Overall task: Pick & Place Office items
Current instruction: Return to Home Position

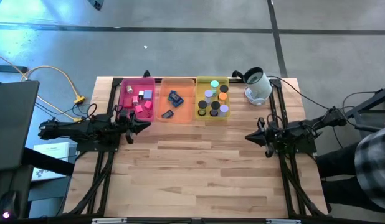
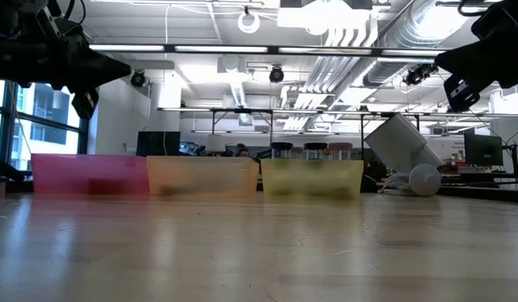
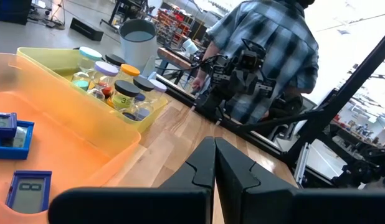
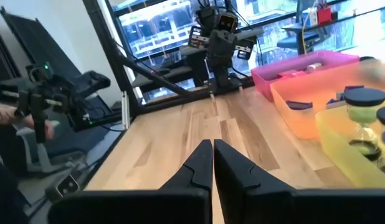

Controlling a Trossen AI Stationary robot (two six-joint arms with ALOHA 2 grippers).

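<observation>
Along the far edge of the table (image 1: 199, 168) stand three trays in a row, side by side. The pink tray (image 1: 126, 98) is nearest the left edge, the orange tray (image 1: 180, 107) is in the middle, and the yellow tray (image 1: 205, 83) is on the right.

All the office items lie inside these trays. The cubes (image 1: 141, 103), red, pink and pale, are in the pink tray. Three flat blue pieces (image 1: 174, 98) with small screens lie in the orange tray, two overlapping and one apart. The cylinders (image 1: 215, 101), capped in purple, orange, green and black, stand upright and packed close in the yellow tray.

A white device (image 1: 258, 87) with a black top sits near the far right corner, just beside the yellow tray.

The left hand (image 1: 146, 126) is raised over the table by the left edge, just in front of the pink tray, pointing toward the right edge. Its fingers (image 3: 204, 165) are pressed together with nothing between them.

The right hand (image 1: 247, 137) hangs by the right edge, well apart from the trays, pointing toward the left. Its fingers (image 4: 202, 163) likewise meet and hold nothing.

A person (image 1: 373, 162) in a plaid shirt is beyond the right edge.
</observation>
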